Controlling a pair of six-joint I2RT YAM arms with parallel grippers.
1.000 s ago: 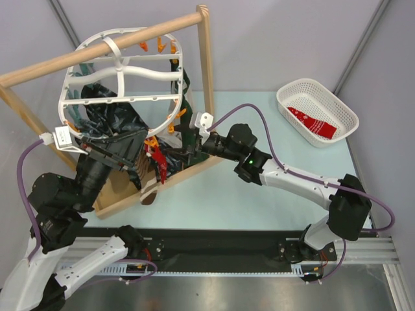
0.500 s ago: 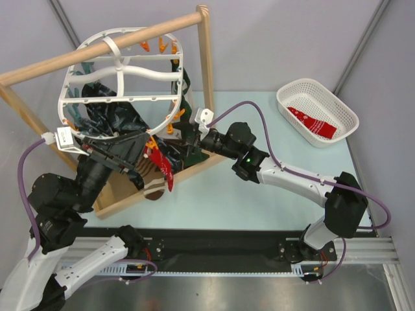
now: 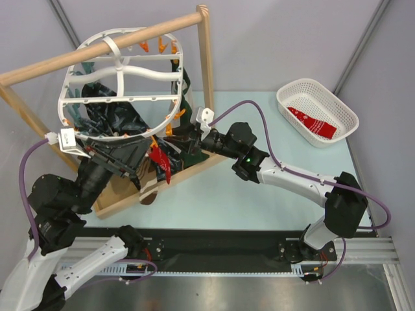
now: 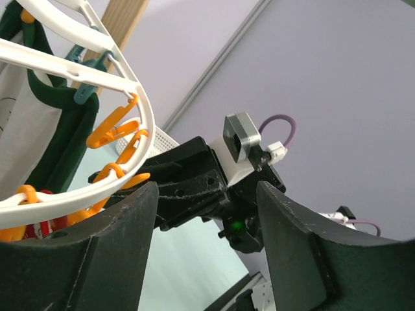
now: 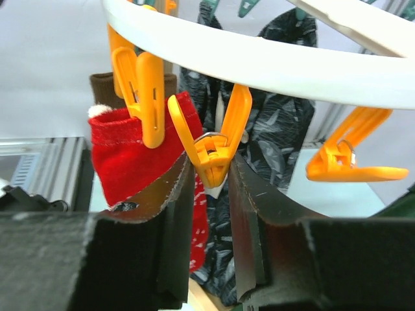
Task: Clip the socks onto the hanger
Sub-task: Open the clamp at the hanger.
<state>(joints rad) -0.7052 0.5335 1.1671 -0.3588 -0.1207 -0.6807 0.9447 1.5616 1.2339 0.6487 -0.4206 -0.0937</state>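
Note:
The white hanger [image 3: 123,71] hangs from the wooden pole with dark patterned socks [image 3: 120,120] clipped under it. A red sock [image 5: 130,155] with white specks hangs from an orange clip [image 5: 144,91] on the hanger's rim [image 5: 259,65]; it also shows as the red sock [image 3: 160,161] from above. A brown sock [image 5: 104,84] peeks out behind it. My right gripper [image 5: 211,163] is shut on the neighbouring orange clip [image 5: 214,146], squeezing its lower end. My left gripper [image 4: 206,194] is open and holds nothing, below the rim [image 4: 139,123] and facing the right wrist.
A wooden pole rack [image 3: 206,71] frames the hanger, its base board on the table. At the right back stands a white mesh basket [image 3: 288,94] with one red sock [image 3: 311,121] in it. More orange clips [image 5: 350,162] hang along the rim.
The right gripper's jaws have closed in from wide apart onto the orange clip, and the arm has edged toward the hanger. The red sock swung a little. The left gripper moved slightly.

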